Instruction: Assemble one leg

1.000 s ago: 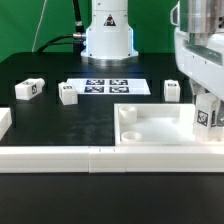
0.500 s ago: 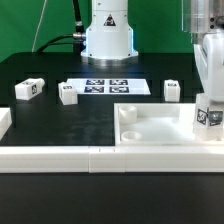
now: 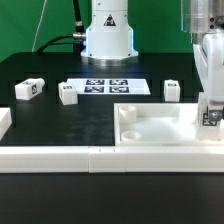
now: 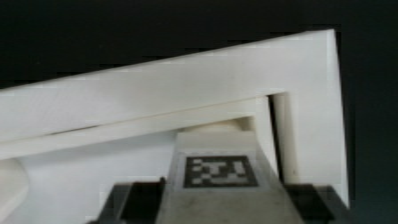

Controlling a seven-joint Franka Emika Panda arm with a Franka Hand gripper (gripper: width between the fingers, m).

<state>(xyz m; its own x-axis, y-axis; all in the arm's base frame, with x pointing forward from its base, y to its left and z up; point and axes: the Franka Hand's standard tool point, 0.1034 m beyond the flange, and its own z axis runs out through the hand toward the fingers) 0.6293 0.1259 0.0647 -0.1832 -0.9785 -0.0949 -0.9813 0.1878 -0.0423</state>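
My gripper point(image 3: 211, 112) is at the exterior view's right, over the near right corner of the large white tray point(image 3: 150, 128). It is shut on a leg point(image 3: 212, 116), a small white block with a tag, held upright and low in that corner. In the wrist view the leg point(image 4: 221, 170) stands between my dark fingers point(image 4: 128, 200), tag facing the camera, just inside the tray's raised corner wall point(image 4: 302, 110). Three more legs lie on the black table: one at the left point(image 3: 28, 88), one beside the marker board point(image 3: 68, 95), one at the right point(image 3: 172, 90).
The marker board point(image 3: 110, 86) lies flat in the middle of the table, in front of the arm's white base point(image 3: 108, 35). A long white rail point(image 3: 60, 157) runs along the front edge, with a white block point(image 3: 4, 122) at the left.
My gripper has turned with the leg, which stays at about the same height at the tray's near right corner.
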